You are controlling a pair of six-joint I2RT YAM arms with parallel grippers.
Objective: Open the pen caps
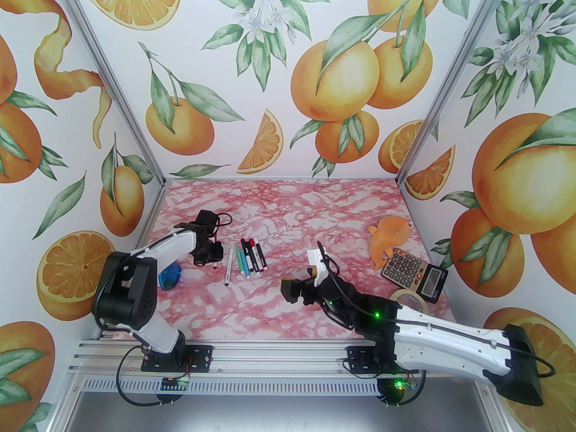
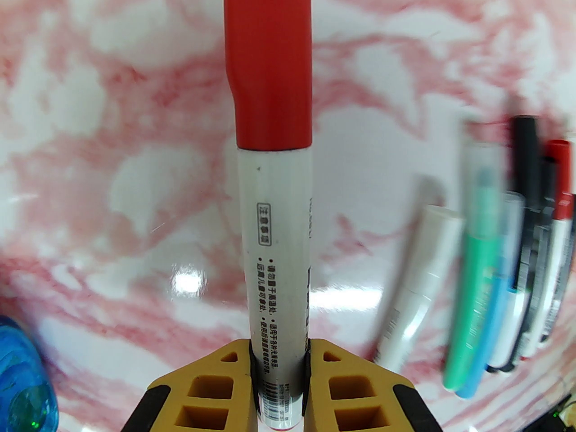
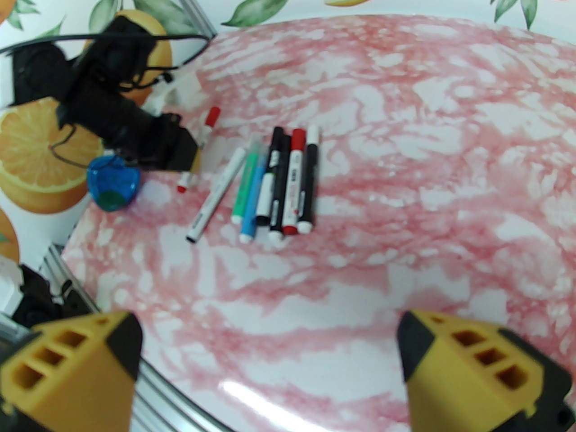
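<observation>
1. The left tool [image 2: 279, 367] is clamped tight on the white barrel of the red-capped pen [image 2: 276, 241], near its tail end. With so short a hold, I judge the pen could swivel or slide out when the cap is pulled.
2. The red cap [image 2: 269, 61] sits fully on, far out from the fingers. A pull off the pen's axis would lever the pen sideways instead of freeing the cap.
3. The right tool [image 3: 270, 362] hangs spread wide and empty over the bare worktop [image 3: 405, 196], well apart from the cap. Closing on the barrel rather than the cap would open nothing.
4. The other pens [image 3: 274, 182] lie capped in a row nearby. A low approach could scatter them or knock the blue plastic object [image 3: 112, 182].
</observation>
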